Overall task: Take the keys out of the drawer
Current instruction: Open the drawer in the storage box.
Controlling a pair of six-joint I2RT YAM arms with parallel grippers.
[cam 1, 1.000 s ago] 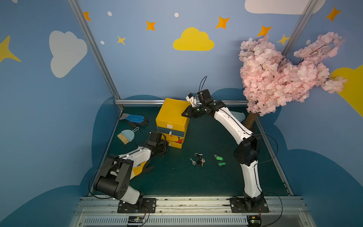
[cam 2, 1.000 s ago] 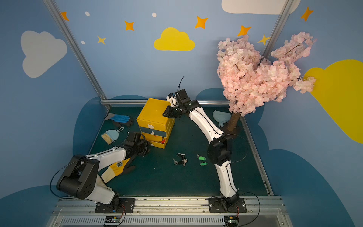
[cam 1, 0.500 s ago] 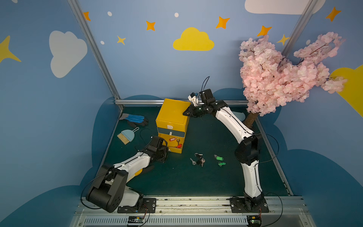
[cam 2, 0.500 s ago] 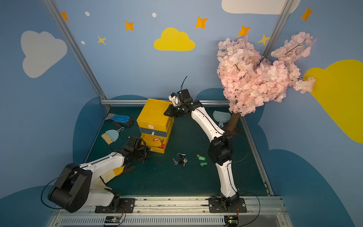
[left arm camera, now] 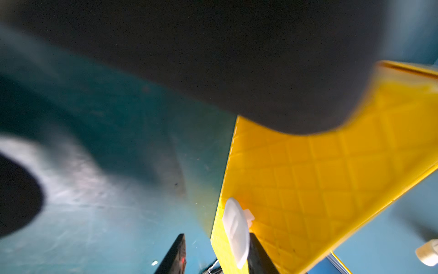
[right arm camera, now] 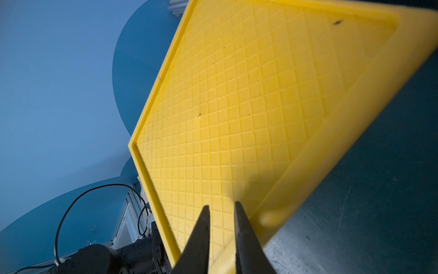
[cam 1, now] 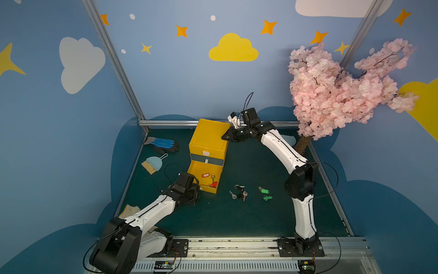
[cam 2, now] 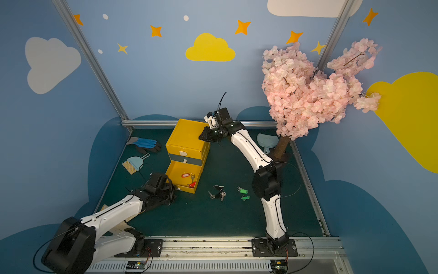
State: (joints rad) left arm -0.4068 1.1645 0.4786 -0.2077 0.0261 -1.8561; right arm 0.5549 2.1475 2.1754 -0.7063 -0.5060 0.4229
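Observation:
A yellow cabinet (cam 1: 208, 137) stands at the back of the mat with its bottom drawer (cam 1: 194, 169) pulled out. Inside the drawer lie keys with red tags (cam 1: 205, 175) (cam 2: 186, 175). More keys, dark-headed (cam 1: 239, 192), and two green tags (cam 1: 264, 190) lie on the mat to its right. My left gripper (cam 1: 196, 188) (left arm camera: 216, 234) is at the drawer's front. Its jaws straddle the white handle (left arm camera: 235, 232), one finger against it and the other standing off it. My right gripper (cam 1: 225, 137) (right arm camera: 221, 205) rests on the cabinet's top corner, its jaws slightly apart with nothing between them.
A blue glove (cam 1: 163, 143) and a small hand brush (cam 1: 151, 164) lie left of the cabinet. A pink blossom tree (cam 1: 331, 95) fills the back right corner, with a pale blue dustpan (cam 2: 266, 141) at its trunk. A crumpled cloth (cam 1: 130, 210) lies under my left arm.
My left gripper drew back toward the front and the bottom drawer slid further out with it, baring the red-tagged keys. The right gripper stayed on the cabinet top.

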